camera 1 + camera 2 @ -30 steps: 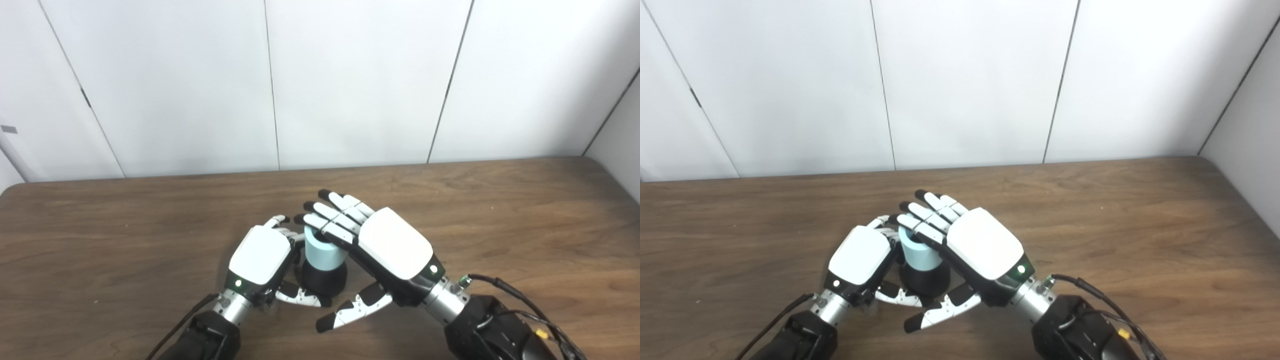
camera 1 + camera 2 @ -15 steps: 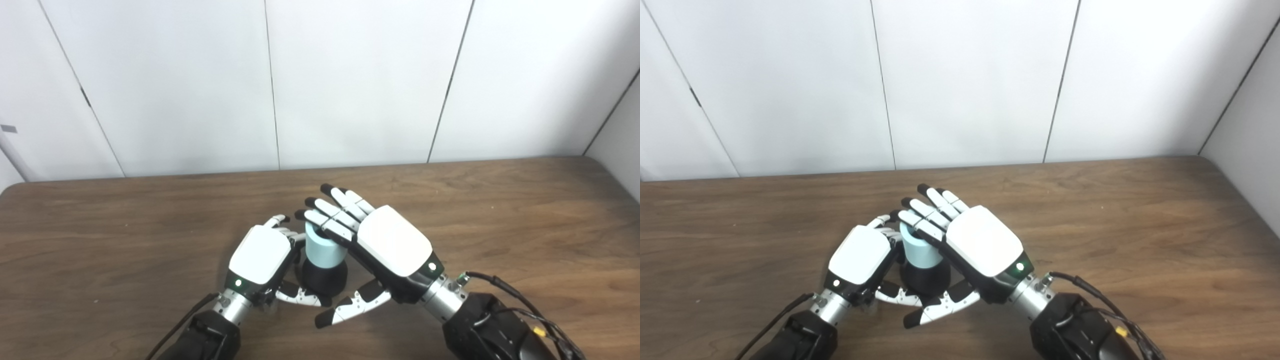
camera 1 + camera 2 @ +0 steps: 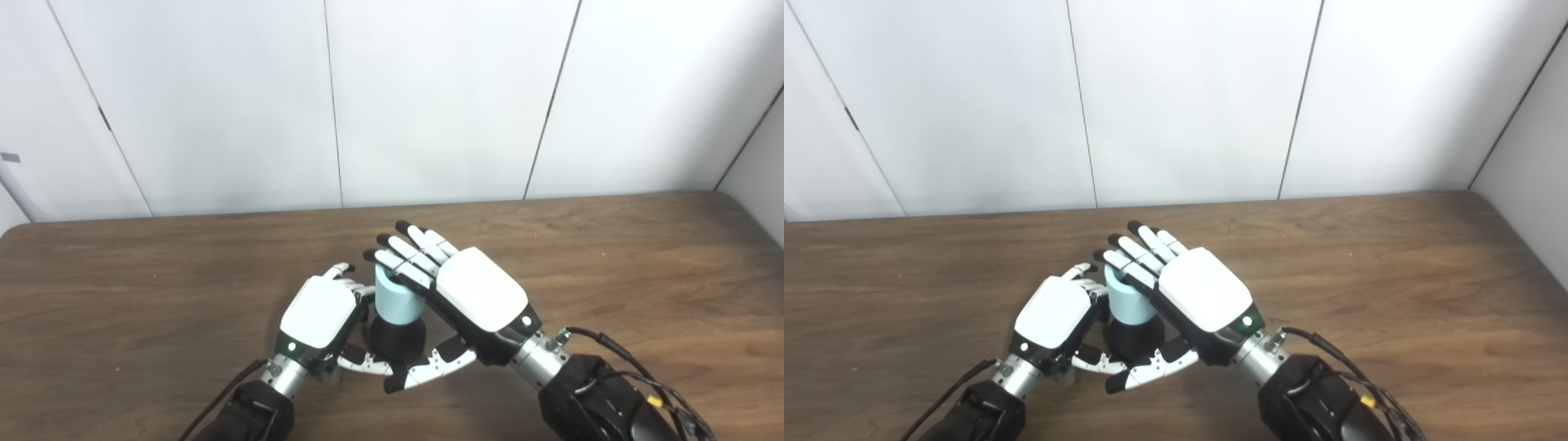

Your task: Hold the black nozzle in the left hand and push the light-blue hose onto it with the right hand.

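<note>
A short light-blue hose (image 3: 394,301) stands upright on the black nozzle (image 3: 397,338), which rests on the wooden table (image 3: 612,257). My left hand (image 3: 318,312) is curled around the nozzle from the left, with its thumb in front of the base. My right hand (image 3: 481,294) comes in from the right with its fingers straight and spread, lying across the top rim of the hose. Its thumb reaches in front of the nozzle and nearly meets the left thumb. The same shows in the right eye view: hose (image 3: 1127,301), nozzle (image 3: 1134,335).
White wall panels (image 3: 429,92) stand behind the table's far edge. A black cable (image 3: 606,346) runs along my right forearm. The table's right corner lies near the side wall.
My right hand has barely moved, only opened a little wider, and its thumb is still under the nozzle's front. The left hand, hose and nozzle have stayed put.
</note>
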Tool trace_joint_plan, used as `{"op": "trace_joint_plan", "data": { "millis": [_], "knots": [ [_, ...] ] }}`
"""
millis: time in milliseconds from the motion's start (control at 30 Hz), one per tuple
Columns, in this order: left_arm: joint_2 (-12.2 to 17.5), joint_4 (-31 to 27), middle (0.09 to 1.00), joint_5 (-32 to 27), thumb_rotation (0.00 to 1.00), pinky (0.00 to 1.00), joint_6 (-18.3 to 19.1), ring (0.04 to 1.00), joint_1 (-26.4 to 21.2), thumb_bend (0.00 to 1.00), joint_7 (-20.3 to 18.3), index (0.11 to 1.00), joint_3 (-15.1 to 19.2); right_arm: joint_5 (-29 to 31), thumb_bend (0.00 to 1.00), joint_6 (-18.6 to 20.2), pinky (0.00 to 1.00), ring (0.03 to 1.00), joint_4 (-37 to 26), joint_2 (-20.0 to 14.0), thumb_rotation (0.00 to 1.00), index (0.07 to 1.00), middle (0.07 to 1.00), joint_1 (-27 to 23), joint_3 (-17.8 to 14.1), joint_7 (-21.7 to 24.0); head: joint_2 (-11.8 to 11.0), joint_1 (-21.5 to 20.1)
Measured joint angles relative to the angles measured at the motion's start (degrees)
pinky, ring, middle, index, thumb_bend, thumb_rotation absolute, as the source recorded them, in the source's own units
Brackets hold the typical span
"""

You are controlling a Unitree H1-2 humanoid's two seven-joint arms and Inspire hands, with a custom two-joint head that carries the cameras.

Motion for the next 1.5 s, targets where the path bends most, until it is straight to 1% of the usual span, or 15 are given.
{"op": "trace_joint_plan", "data": {
  "millis": [200,267,367,467,600,700,800,867,1000,1100,1133,1300,1367,1433,1500],
  "knots": [
    [0.0,0.02,0.457,0.0,0.0,0.81,-0.09,0.452,0.0,0.51,0.13,0.501,0.02,-0.12,0.95,0.18,0.98,0.994,-0.01,-0.15,0.88,0.918,0.958,-0.07,0.22,0.0,0.0,0.0],
    [0.0,0.01,0.409,0.0,0.0,0.82,-0.1,0.471,0.0,0.5,0.12,0.492,0.05,0.03,0.95,0.18,0.97,0.99,-0.03,-0.22,0.9,0.917,0.958,-0.06,0.27,0.0,-0.09,-0.09],
    [0.0,-0.02,0.401,0.0,0.0,0.82,-0.1,0.475,0.01,0.5,0.02,0.494,0.1,0.19,0.95,0.18,0.96,0.986,-0.13,-0.6,0.89,0.909,0.952,-0.05,0.41,0.0,0.0,-0.09],
    [0.0,-0.06,0.388,0.0,0.0,0.82,-0.04,0.481,0.04,0.5,-0.08,0.496,0.11,0.41,0.95,0.16,0.95,0.974,-0.31,-1.1,0.88,0.893,0.935,-0.07,0.56,-0.02,0.0,-0.09],
    [0.0,-0.6,0.402,0.0,0.0,0.82,0.51,0.483,0.41,0.5,-0.46,0.525,0.13,0.59,0.94,0.04,0.9,0.935,-0.37,-1.13,0.87,0.854,0.894,-0.08,0.95,-0.41,0.09,-0.09],
    [-0.01,-1.2,0.402,0.0,0.0,0.84,1.21,0.487,0.69,0.5,-0.88,0.523,0.13,1.09,0.93,0.01,0.9,0.927,-0.19,-1.23,0.86,0.852,0.893,0.32,1.76,-0.56,0.18,-0.09],
    [0.0,-1.3,0.402,0.0,0.0,0.83,1.3,0.489,0.72,0.5,-0.92,0.504,0.14,1.65,0.93,0.14,0.91,0.918,-0.33,-1.23,0.85,0.864,0.902,0.29,1.73,-0.58,0.18,-0.09],
    [0.0,-1.3,0.438,0.0,0.0,0.83,1.25,0.467,0.72,0.5,-0.87,0.505,0.14,1.98,0.94,0.26,0.88,0.902,-0.33,-1.23,0.85,0.859,0.897,0.26,1.73,-0.58,0.18,-0.09],
    [0.0,-1.3,0.424,-0.01,0.0,0.83,1.18,0.495,0.72,0.5,-0.83,0.477,0.17,2.95,0.94,0.45,0.86,0.898,-0.33,-1.28,0.85,0.857,0.896,0.08,1.71,-0.58,0.18,-0.09],
    [0.0,-1.3,0.42,-0.02,0.0,0.83,1.17,0.496,0.72,0.5,-0.85,0.478,0.21,3.22,0.95,0.55,0.86,0.898,-0.33,-1.28,0.85,0.857,0.896,0.05,1.71,-0.58,0.26,-0.09],
    [0.0,-1.3,0.437,-0.02,0.0,0.83,1.17,0.476,0.72,0.5,-0.85,0.492,0.22,3.38,0.95,0.6,0.85,0.894,-0.33,-1.28,0.85,0.854,0.893,0.05,1.71,-0.58,0.26,-0.09],
    [0.0,-1.29,0.407,-0.02,0.0,0.82,1.21,0.49,0.82,0.5,-0.87,0.509,0.18,4.1,0.94,0.52,0.81,0.867,-0.29,-1.28,0.83,0.831,0.87,0.07,1.73,-0.63,0.18,-0.09],
    [-0.01,-1.25,0.392,-0.01,0.0,0.82,1.22,0.478,0.92,0.5,-0.9,0.503,0.01,4.4,0.92,0.1,0.81,0.873,0.29,-1.26,0.8,0.839,0.876,0.34,1.76,-1.66,0.18,-0.18],
    [-0.01,-1.22,0.387,-0.01,0.0,0.82,1.25,0.47,0.93,0.5,-0.9,0.501,-0.05,4.76,0.92,-0.8,0.78,0.853,1.45,-1.24,0.75,0.821,0.86,0.88,1.74,-4.32,0.18,-0.18],
    [-0.02,-1.21,0.394,-0.01,0.0,0.83,1.27,0.467,0.93,0.5,-0.9,0.494,-0.06,5.13,0.89,-2.04,0.8,0.872,2.02,-1.22,0.72,0.837,0.879,1.91,1.7,-7.23,0.18,-0.18]
  ]
}}
